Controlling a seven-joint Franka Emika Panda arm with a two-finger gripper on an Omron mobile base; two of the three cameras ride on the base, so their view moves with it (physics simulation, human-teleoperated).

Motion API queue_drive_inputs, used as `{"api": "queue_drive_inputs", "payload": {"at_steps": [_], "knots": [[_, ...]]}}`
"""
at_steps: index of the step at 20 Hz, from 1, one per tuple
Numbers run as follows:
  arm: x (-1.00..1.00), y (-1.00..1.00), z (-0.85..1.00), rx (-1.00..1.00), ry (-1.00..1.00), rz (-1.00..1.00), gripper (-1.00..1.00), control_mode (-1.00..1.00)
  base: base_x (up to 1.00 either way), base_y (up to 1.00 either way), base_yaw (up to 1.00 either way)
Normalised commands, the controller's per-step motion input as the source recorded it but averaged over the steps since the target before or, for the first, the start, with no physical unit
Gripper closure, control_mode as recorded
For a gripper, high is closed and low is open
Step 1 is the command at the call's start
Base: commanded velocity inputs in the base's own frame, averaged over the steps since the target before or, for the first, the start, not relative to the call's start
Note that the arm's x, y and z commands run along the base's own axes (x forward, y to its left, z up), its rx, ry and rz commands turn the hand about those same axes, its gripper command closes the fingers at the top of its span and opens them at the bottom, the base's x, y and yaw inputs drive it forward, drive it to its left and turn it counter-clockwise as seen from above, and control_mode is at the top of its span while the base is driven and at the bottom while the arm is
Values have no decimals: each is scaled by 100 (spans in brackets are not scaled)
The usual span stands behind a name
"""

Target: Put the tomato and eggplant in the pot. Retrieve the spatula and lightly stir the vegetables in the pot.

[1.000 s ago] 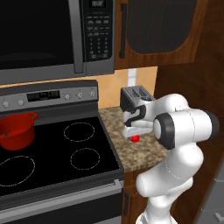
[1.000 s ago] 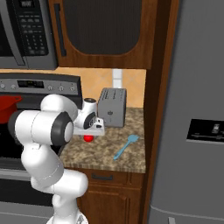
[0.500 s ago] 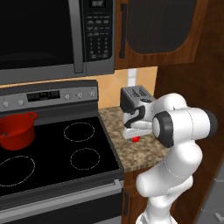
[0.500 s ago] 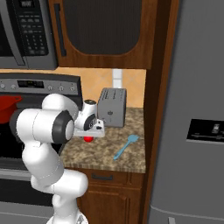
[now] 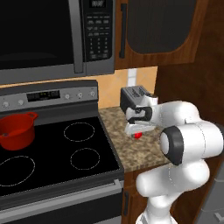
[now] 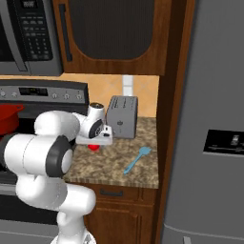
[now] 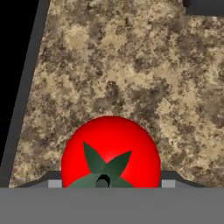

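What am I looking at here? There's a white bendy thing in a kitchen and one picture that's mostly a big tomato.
The white thing is a robot arm on a base that can drive; this is a rendered kitchen. Two pictures come from cameras on the base, behind the arm to its left and right. The third comes from a camera on the hand, looking along its end effector.

The hand is low over the speckled counter, right above the tomato, which sits between the finger tips. Whether the end effector is gripping it, I cannot tell.

On the counter there is also a grey toaster and a light blue spatula. On the black stove to the left stands a red pot, with a microwave above it.
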Motion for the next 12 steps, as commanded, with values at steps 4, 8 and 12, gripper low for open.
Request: {"api": "queue_drive_inputs", "payload": {"at_steps": [4, 8, 12], "knots": [[-94, 0, 100, 3, -14, -1, 100, -100, 0, 0, 0], [-91, 0, 100, 10, -30, 0, 100, -100, 0, 0, 0], [-79, 0, 100, 8, -28, 0, 100, -100, 0, 0, 0]]}}
